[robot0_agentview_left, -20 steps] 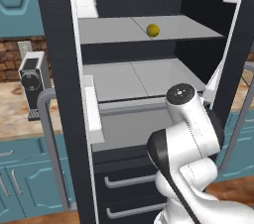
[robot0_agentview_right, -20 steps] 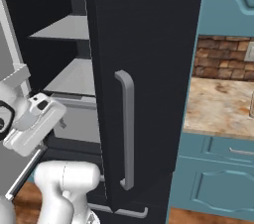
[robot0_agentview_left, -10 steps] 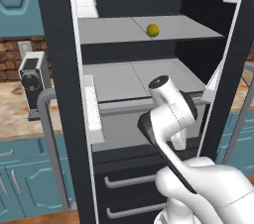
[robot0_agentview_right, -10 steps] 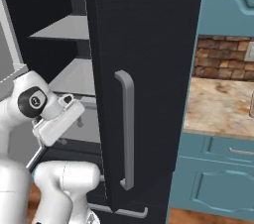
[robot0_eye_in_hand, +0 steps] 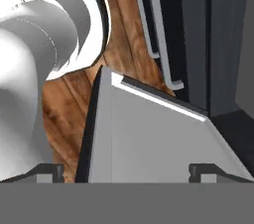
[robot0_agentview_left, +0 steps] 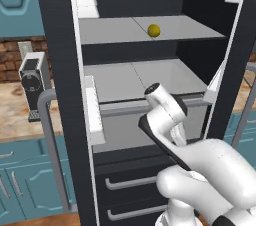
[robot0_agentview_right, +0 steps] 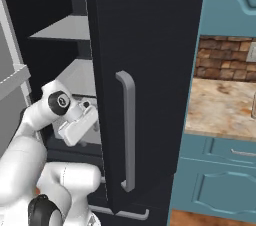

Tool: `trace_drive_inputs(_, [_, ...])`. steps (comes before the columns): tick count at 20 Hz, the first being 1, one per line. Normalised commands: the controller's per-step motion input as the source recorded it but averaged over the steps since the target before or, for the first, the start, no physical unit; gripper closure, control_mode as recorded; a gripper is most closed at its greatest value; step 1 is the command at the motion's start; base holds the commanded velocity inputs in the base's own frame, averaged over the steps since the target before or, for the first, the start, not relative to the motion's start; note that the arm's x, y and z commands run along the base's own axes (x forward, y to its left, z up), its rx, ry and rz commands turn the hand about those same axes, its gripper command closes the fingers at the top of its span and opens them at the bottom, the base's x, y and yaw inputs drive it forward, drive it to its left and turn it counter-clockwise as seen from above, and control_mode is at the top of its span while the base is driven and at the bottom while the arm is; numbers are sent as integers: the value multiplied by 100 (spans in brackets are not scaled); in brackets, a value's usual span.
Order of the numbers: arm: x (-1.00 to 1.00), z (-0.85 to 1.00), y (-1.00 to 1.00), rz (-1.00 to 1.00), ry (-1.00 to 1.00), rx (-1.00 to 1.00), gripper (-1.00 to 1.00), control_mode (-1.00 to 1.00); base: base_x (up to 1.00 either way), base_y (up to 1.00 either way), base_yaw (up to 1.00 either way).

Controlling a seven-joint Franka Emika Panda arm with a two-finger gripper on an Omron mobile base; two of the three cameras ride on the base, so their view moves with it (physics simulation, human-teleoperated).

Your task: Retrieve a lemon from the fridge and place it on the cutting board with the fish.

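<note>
The lemon (robot0_agentview_left: pixel 154 30), small and yellow, lies on the upper grey shelf of the fridge (robot0_agentview_left: pixel 54 65), whose black doors stand open. My arm is folded in front of the lower shelf, and the white hand (robot0_agentview_right: pixel 76 126) sits low beside the right door (robot0_agentview_right: pixel 150 70), well below the lemon. In the hand view my gripper (robot0_eye_in_hand: pixel 129 172) is open, its two dark tips far apart with nothing between them, facing down at a grey panel and the wooden floor. The cutting board and the fish are out of view.
Long grey bar handles run down the doors (robot0_agentview_left: pixel 50 140) (robot0_agentview_right: pixel 128 130). Black drawers (robot0_agentview_left: pixel 130 182) fill the fridge's bottom. A marbled counter (robot0_agentview_right: pixel 225 107) over teal cabinets (robot0_agentview_right: pixel 220 180) lies to the right; a grey appliance (robot0_agentview_left: pixel 32 82) stands on the left counter.
The arm has folded and swung its wrist up in front of the fridge's lower shelf. The hand has shifted toward the right door. The jaws have stayed wide, and the lemon has not moved.
</note>
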Motion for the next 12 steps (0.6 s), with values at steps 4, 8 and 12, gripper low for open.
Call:
trace_drive_inputs(4, [15,-23,-62,3,14,-17,-100,-100,0,0,0])
trace_drive_inputs(8, [1,-9,-77,0,17,-16,-100,-100,0,0,0])
trace_drive_inputs(12, [-13,-10,-96,0,14,-12,-100,-100,0,0,0])
